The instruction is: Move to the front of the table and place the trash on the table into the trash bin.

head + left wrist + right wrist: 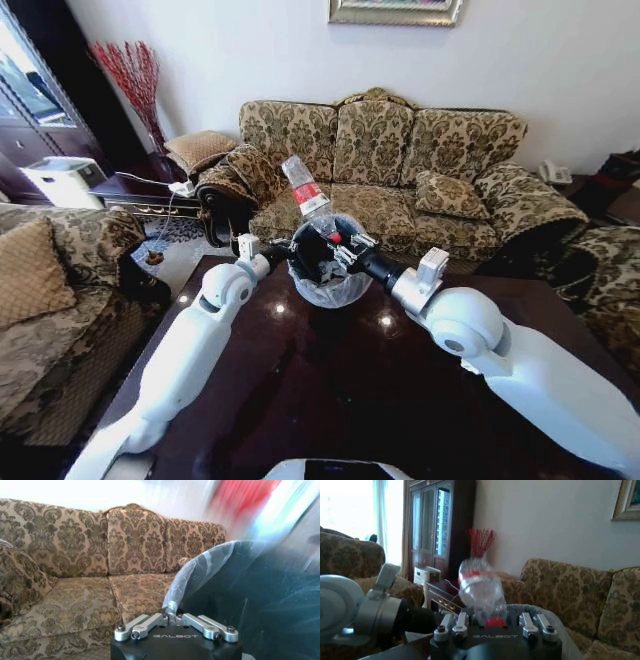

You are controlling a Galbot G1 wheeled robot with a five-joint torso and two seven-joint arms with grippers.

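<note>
1. Trash on the near part of the bench (330, 400): none visible; the glossy dark top reads bare from the robot's edge out to the bin. Judged from this, most or all of the loose litter is already cleared, though the arms hide some of the surface.
2. Both arms reach forward over the bench and meet at its far end.
3. Left gripper (283, 258) sits at the left side of the trash bin (330, 285), against the bag liner. In the left wrist view the fingers (170, 609) look closed on a fold of the translucent liner, so it seems to be steadying the bin or holding the bag open.
4. Right gripper (335, 248) is over the bin mouth, fingers opening on the cap end of a clear bottle (308, 198) with a red label. The bottle stands above the bin, tilted, base up and leaning toward the robot's left.
5. Right wrist view agrees: red cap between the fingers (461, 620), bottle body (479, 588) rising beyond them.
6. Progress call: last visible item is positioned above the bin and being released. The drop is under way.
7. Sofa (390, 160) behind the bin, no litter seen on it.
</note>
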